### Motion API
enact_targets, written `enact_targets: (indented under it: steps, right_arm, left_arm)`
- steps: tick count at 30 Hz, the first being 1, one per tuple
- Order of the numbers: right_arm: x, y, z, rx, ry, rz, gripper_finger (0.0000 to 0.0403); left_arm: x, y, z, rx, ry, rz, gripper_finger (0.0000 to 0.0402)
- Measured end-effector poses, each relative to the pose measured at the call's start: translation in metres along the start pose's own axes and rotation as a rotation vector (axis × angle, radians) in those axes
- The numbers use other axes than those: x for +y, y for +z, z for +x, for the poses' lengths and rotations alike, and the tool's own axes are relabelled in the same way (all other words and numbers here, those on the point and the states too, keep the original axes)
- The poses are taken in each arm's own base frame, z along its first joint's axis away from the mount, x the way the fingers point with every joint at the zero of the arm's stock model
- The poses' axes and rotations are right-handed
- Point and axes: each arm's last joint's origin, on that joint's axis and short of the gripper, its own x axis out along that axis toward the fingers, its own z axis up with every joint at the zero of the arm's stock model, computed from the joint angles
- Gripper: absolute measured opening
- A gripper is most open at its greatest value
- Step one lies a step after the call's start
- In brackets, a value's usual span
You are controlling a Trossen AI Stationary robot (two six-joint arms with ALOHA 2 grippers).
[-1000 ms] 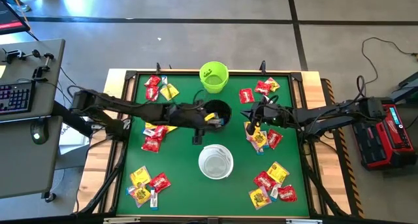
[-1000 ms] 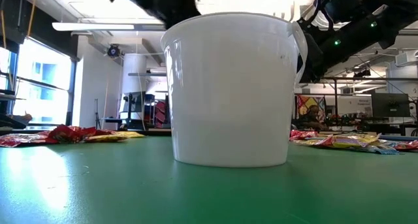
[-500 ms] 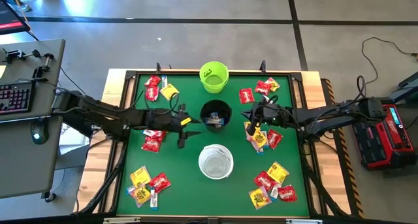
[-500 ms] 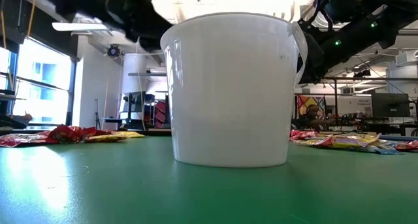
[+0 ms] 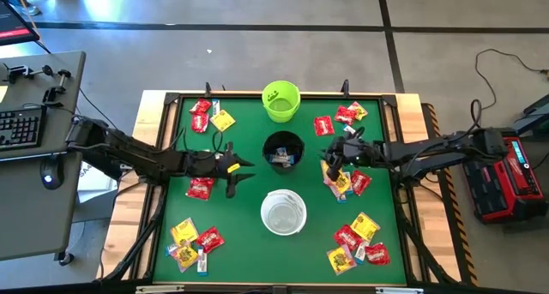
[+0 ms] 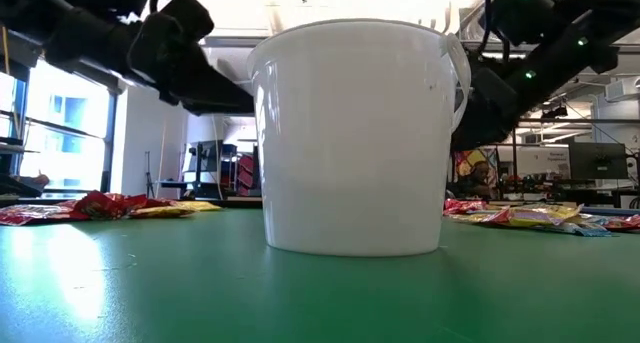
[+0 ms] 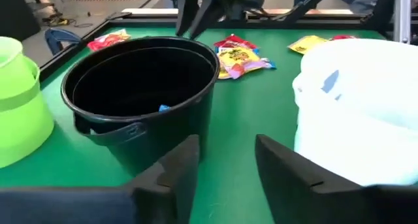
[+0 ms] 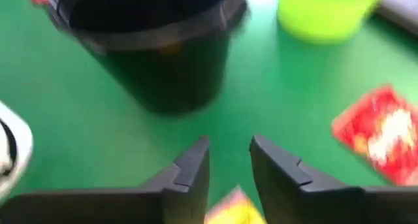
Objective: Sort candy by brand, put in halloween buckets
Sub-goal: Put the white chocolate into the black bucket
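- We work on the green table (image 5: 249,221); its mat carries three pails in a line down the middle and candy scattered on both sides.
- The white bucket (image 5: 283,213) stands nearest the front edge; the black bucket (image 5: 282,150) stands in the centre with at least one small packet visible inside; the lime green bucket (image 5: 280,101) stands at the far edge.
- The left arm reaches in from the left side; the left gripper (image 5: 233,167) hovers just left of the black bucket, above bare mat; its fingers stand apart with nothing between them, so we read it as released and empty.
- The right arm reaches in from the right side; the right gripper (image 5: 331,159) sits low beside a small heap of red and yellow packets (image 5: 347,182), just right of the black bucket; its fingers show a narrow gap over a yellow packet (image 8: 230,211); we cannot tell whether that packet is gripped or merely lies beneath.
- Unsorted candy remains in six groups, near all four corners and at mid-left and mid-right; we judge the sort to be far from complete.
- Step in hand, by our judgement: the left side is between a drop and a new pick; the right side is at a pick.
- Next move calls for: lowering the left gripper squarely over one flat packet; separating a single packet from overlapping neighbours; matching its brand to the correct pail.
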Motion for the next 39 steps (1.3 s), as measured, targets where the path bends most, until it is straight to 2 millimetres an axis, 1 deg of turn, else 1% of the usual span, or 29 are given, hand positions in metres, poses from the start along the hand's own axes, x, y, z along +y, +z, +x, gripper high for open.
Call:
enact_targets:
  steps: [3,6,8,11,14,19,26,30,36,39]
  right_arm:
    - [-0.001,-0.008,-0.003,0.106,0.039,0.073,0.0123]
    - [-0.002,-0.017,-0.006,0.215,0.077,0.117,0.0126]
    - [-0.004,-0.023,-0.008,0.293,0.087,0.137,0.0126]
    - [-0.006,-0.03,-0.01,0.377,0.052,0.172,0.0126]
    - [-0.008,-0.035,-0.012,0.425,0.021,0.179,0.0126]
    - [-0.01,-0.038,-0.013,0.448,-0.011,0.189,0.0126]
    - [-0.014,-0.046,-0.017,0.536,-0.072,0.211,0.0126]
    - [-0.014,-0.048,-0.019,0.574,-0.062,0.221,0.0126]
    - [-0.014,-0.048,-0.02,0.586,-0.062,0.222,0.0126]
    - [-0.012,-0.039,-0.021,0.566,-0.059,0.223,0.0126]
  left_arm:
    - [0.0,-0.007,-0.002,-0.002,-0.017,-0.013,0.0094]
    - [0.0,-0.011,-0.004,-0.003,-0.03,-0.033,0.0058]
    - [-0.001,-0.013,-0.005,-0.002,-0.036,-0.035,0.0039]
    - [-0.004,-0.013,-0.005,-0.002,-0.052,-0.034,0.0022]
    - [-0.006,-0.013,-0.006,-0.004,-0.062,-0.025,0.0016]
    - [-0.006,-0.013,-0.006,-0.005,-0.062,-0.025,0.0017]
    - [-0.006,-0.013,-0.006,-0.003,-0.061,-0.024,0.0016]
    - [-0.006,-0.013,-0.006,-0.002,-0.061,-0.023,0.0017]
    - [-0.006,-0.013,-0.006,-0.003,-0.061,-0.023,0.0017]
    - [-0.006,-0.013,-0.006,-0.002,-0.061,-0.023,0.0017]
